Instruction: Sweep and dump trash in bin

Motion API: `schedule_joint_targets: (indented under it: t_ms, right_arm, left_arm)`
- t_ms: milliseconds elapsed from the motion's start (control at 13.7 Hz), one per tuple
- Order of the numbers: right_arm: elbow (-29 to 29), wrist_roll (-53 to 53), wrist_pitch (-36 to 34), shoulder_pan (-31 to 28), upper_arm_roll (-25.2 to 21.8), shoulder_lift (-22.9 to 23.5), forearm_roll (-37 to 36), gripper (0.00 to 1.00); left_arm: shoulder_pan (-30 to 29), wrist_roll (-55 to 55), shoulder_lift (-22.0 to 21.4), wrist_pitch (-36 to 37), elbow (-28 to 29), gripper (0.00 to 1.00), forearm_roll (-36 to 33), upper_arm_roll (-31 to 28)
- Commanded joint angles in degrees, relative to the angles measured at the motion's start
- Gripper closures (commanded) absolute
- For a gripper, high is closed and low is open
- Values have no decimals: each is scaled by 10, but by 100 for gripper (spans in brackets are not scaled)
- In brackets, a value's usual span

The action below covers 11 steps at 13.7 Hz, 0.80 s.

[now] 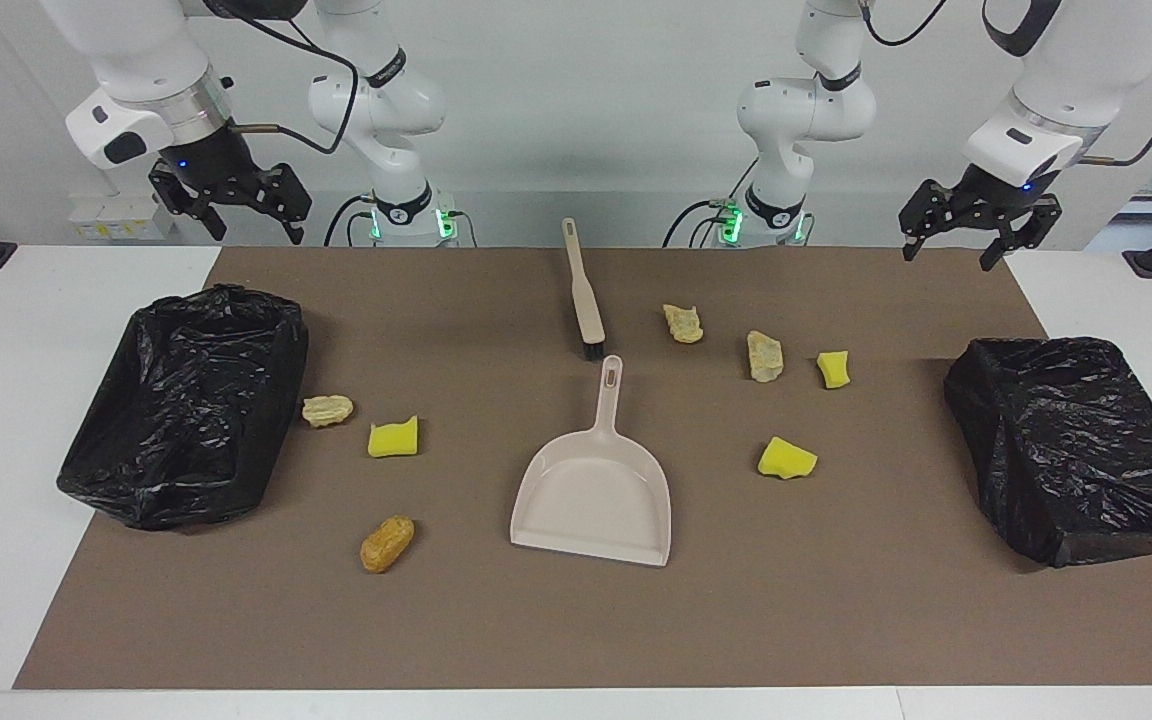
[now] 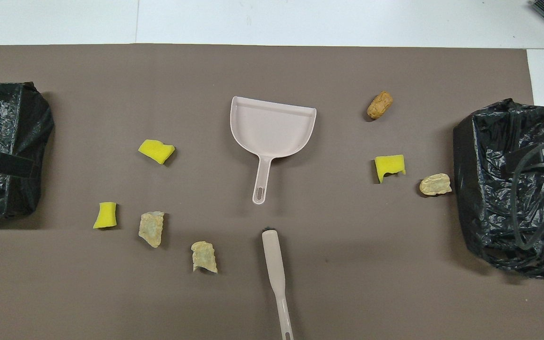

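Seven scraps of trash [image 1: 785,458] lie loose and apart on the brown surface [image 1: 836,600]. Three are bright yellow sponge chunks, four tan or golden-brown crusty lumps. Four sit toward the left arm's end, three toward the right arm's.

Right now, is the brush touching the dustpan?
Apart. The overhead view shows bare mat between the brush bristles and the dustpan handle tip.

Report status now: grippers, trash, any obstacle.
Left gripper and right gripper open, raised, waiting. Seven scraps loose on mat; brush, dustpan untouched. Nothing blocking.
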State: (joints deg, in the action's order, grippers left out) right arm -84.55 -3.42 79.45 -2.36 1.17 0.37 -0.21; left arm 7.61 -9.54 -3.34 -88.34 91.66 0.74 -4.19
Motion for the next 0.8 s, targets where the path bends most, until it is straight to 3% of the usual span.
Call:
schedule_joint_targets:
  t_ms: [0,365,512,731]
  right_arm:
    - [-31,-2,15,-2,2,-23,2,0]
    - [-54,5,27,2,2,-34,3,0]
    - [-69,6,70,10,3,-36,4,0]
    - [-69,3,86,15,5,-12,34,0]
  left_arm:
    - [-11,-8,-9,-2,5,0,4,6]
    - [-11,-8,-9,-2,5,0,4,6]
    - [-11,-8,-9,-2,5,0,4,6]
    - [-11,-8,-9,-2,5,0,5,6]
